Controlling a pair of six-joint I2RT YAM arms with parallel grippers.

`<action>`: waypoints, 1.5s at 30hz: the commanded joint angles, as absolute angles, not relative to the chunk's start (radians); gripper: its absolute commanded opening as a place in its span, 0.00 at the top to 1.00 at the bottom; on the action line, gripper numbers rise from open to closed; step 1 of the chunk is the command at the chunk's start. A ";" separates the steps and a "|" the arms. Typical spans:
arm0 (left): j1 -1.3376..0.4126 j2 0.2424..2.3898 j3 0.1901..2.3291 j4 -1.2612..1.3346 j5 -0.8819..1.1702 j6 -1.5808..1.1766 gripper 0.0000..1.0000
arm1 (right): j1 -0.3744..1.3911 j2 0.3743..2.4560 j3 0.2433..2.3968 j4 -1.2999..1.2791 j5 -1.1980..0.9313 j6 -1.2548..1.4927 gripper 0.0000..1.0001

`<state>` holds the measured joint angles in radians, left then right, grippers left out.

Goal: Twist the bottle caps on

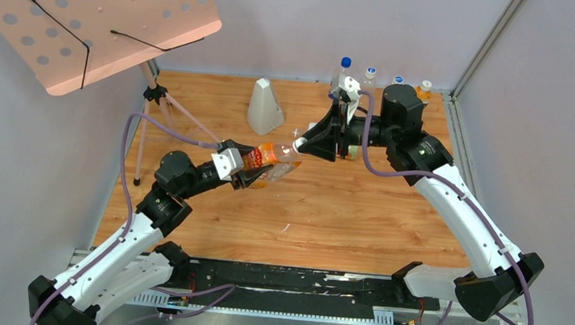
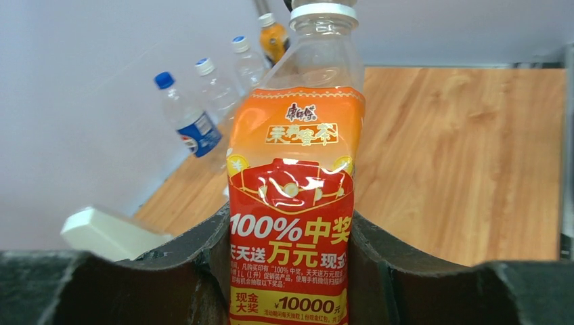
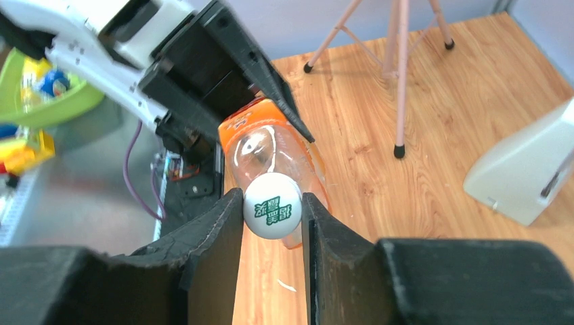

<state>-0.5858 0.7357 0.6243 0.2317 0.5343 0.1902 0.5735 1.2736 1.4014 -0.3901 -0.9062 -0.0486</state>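
My left gripper (image 1: 247, 169) is shut on the smaller clear bottle with the orange label (image 1: 267, 158) and holds it above the table, neck tilted toward the right arm. In the left wrist view the bottle (image 2: 291, 203) sits between both fingers. My right gripper (image 1: 306, 146) is shut on a small white cap (image 3: 272, 206), which sits at the bottle's mouth (image 3: 271, 152). The cap also shows in the left wrist view (image 2: 323, 9), on the neck. The larger bottle and the second cap are not clearly in view.
A white wedge-shaped block (image 1: 264, 107) stands at the back middle. Several bottles, including a blue-capped one (image 1: 344, 68) and an orange juice one (image 1: 425, 90), line the back wall. A pink perforated stand (image 1: 88, 18) on a tripod (image 1: 141, 152) overhangs the left.
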 commanded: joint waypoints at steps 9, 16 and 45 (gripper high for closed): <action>-0.950 0.804 0.635 0.559 -0.125 0.571 1.00 | 0.630 1.363 1.364 -0.493 -0.499 0.677 1.00; -1.143 1.004 0.585 0.888 -0.357 0.906 1.00 | 0.632 1.368 1.310 -0.527 -0.458 0.882 1.00; -1.218 1.331 0.369 1.306 -0.665 0.829 1.00 | 0.624 1.241 1.262 -0.440 -0.309 0.987 0.31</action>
<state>-1.2148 1.3121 0.3962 1.2366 -0.6548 0.9474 0.6270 1.3003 1.2434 -0.4786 -0.3172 1.0039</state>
